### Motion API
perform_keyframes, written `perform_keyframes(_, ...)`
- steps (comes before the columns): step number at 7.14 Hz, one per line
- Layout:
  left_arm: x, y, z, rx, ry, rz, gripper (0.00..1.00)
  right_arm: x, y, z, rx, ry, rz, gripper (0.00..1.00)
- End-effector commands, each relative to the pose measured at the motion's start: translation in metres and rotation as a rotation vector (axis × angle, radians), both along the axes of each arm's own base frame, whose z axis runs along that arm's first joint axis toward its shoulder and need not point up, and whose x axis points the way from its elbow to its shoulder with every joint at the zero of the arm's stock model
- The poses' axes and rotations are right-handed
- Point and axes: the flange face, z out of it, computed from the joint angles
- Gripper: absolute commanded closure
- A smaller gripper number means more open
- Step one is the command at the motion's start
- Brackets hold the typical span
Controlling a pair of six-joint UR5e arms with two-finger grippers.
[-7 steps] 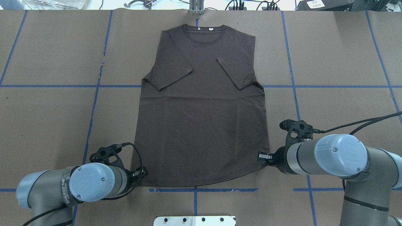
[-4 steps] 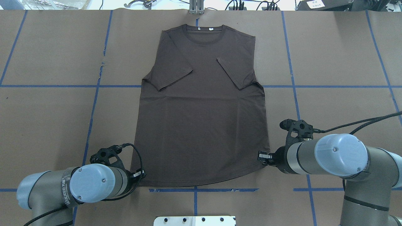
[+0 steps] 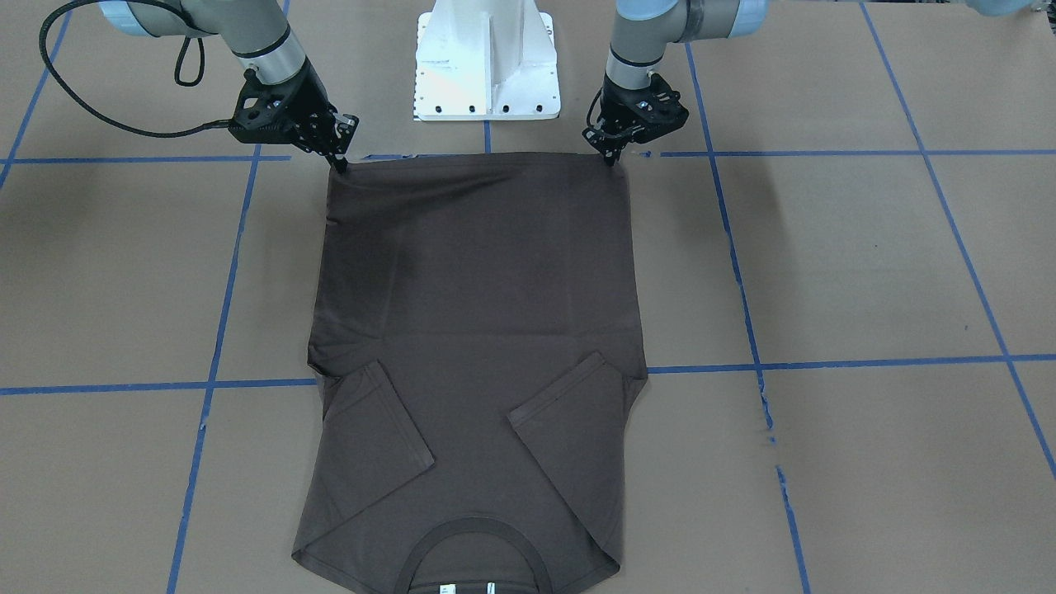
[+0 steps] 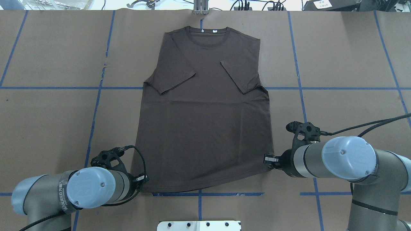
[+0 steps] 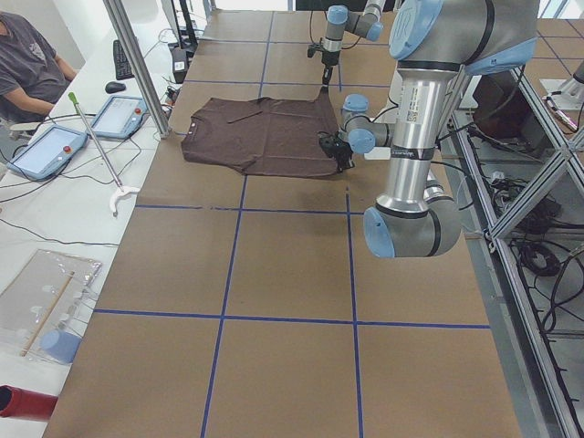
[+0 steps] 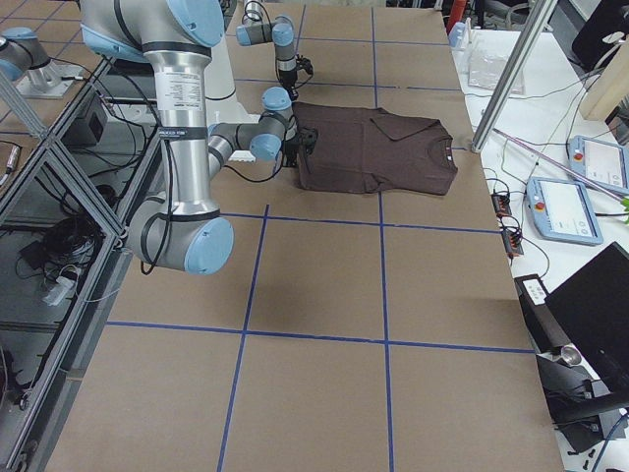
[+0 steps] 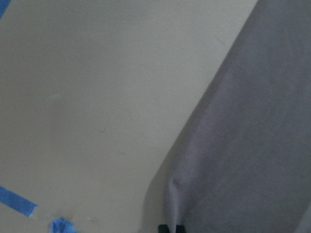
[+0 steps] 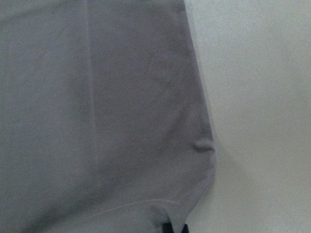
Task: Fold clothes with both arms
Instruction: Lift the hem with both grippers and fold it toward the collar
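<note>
Brown table (image 4: 346, 57) with blue tape lines (image 4: 48, 87) carries the T-shirt (image 4: 205, 128).

T-shirt (image 4: 205, 128) flat on table (image 4: 48, 128), collar far from pedestal (image 3: 487, 66). Left gripper (image 3: 613, 158) at T-shirt's left hem corner, right gripper (image 3: 339, 162) at right hem corner.

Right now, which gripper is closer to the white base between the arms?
Left. The left gripper pinches the T-shirt hem corner just beside the white base; the right gripper holds the other corner, farther out.
</note>
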Motion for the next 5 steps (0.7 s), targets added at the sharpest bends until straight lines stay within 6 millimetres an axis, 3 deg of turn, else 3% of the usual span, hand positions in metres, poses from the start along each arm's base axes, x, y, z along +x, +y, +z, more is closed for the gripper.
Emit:
perform_keyframes(1,-0.037,0.008,-0.037,0.003,-0.005,0.011,1.00,0.012,0.007,-0.010,-0.025,-0.034,-0.051,1.00)
perform_keyframes(3,-0.058,0.018,-0.057,0.018,0.000,0.040,1.00,0.033,0.025,-0.020,-0.068,-0.069,-0.130,1.00)
perform_keyframes(5,-0.094,0.058,-0.093,0.047,0.023,0.159,1.00,0.059,0.073,-0.027,-0.123,-0.093,-0.280,1.00)
